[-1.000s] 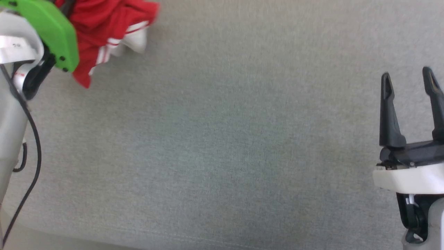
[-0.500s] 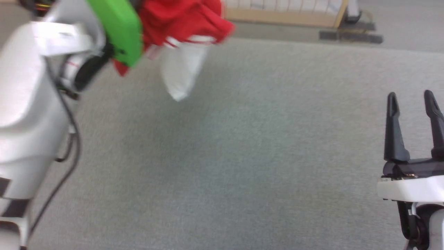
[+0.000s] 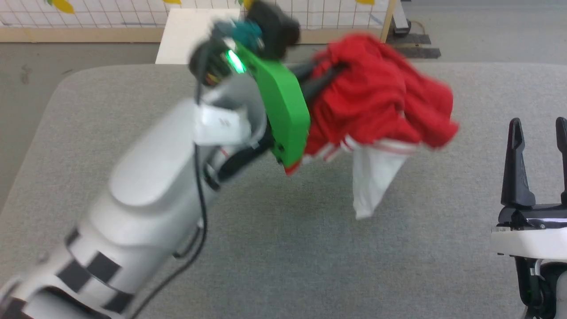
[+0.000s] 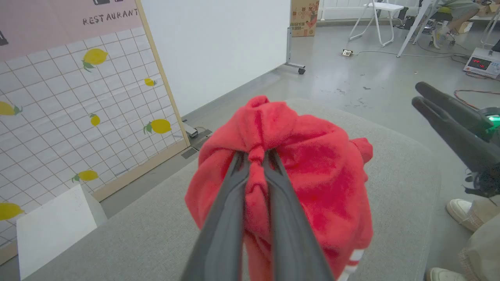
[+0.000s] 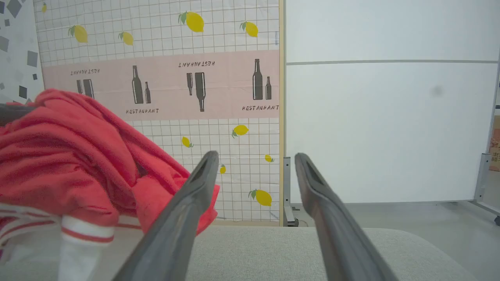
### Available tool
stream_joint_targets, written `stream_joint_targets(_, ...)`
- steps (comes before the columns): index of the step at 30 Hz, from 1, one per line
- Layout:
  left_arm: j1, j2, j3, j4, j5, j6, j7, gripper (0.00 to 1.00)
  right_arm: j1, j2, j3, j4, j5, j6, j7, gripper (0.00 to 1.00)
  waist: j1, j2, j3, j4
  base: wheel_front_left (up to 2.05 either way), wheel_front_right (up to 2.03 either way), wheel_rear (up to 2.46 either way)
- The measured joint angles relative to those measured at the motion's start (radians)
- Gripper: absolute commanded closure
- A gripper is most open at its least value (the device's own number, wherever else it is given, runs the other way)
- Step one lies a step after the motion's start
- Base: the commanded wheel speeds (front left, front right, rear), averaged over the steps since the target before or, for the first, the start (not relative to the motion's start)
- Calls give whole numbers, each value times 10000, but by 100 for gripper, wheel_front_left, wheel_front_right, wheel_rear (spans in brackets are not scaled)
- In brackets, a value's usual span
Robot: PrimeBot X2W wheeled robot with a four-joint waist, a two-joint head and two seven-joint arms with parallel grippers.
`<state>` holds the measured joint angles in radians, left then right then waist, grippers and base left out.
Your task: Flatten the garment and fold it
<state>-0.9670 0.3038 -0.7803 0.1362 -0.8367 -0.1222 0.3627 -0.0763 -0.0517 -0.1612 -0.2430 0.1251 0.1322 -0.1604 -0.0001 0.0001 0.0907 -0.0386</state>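
We clamp the shirt [image 3: 376,102] in our left end effector [image 4: 256,156] (sleeve [image 3: 372,186] dangling), left of our spread right end effector [image 3: 538,130].

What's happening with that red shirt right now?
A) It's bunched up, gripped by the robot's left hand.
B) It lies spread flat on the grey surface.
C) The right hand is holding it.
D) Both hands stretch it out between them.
A: the left hand is pinched shut on a fold of the garment, which hangs crumpled from it, while the right hand stands open and apart.
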Motion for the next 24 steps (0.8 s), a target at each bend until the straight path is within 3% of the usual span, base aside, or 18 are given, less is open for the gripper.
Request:
stream_joint_targets(2, 1293, -1014, -464, 1350, 25, 96, -1377, 100, -7, 4, 15, 56, 52, 0, -77, 0, 0, 0, 241, -182, 0, 0, 0)
stream_joint_targets(4, 1671, -1425, -510, 2056, 128, 282, -2077, 100, -10, 2, 25, 77, 90, 0, -121, 0, 0, -1, 341, -255, 0, 0, 0)
stream_joint_targets(8, 2167, -1904, -736, 3634, 470, 600, -2913, 100, -68, 4, 90, 188, 178, 0, -174, 0, 0, 0, 557, -409, 0, 0, 0)
stream_joint_targets(13, 2435, -2127, -1011, 5173, 594, 748, -3225, 100, -166, 4, 56, 334, 249, 0, -263, 0, 0, -1, 817, -607, 0, 0, 0)
stream_joint_targets(14, 2434, -2176, -1024, 5367, 602, 750, -3321, 86, -168, 4, 35, 351, 249, 0, -288, 0, 0, 0, 868, -633, 0, 0, 0)
stream_joint_targets(15, 2425, -2224, -1035, 5532, 602, 750, -3388, 65, -170, 4, 6, 372, 249, 0, -336, 0, 0, 0, 913, -650, 0, 0, 0)
stream_joint_targets(16, 2405, -2255, -1083, 5649, 614, 748, -3388, 11, -173, 4, -17, 384, 249, 0, -345, 0, 0, 0, 940, -653, 0, 0, 0)
stream_joint_targets(17, 2382, -2295, -1114, 5749, 616, 732, -3392, 0, -174, 4, -58, 399, 249, 0, -347, 0, 0, 0, 960, -638, 0, 0, 0)
stream_joint_targets(24, 1964, -2412, -1197, 5753, 612, 531, -3827, 0, -194, 2, -180, 451, 244, 0, -345, 0, 0, 0, 807, -312, 0, 0, 0)
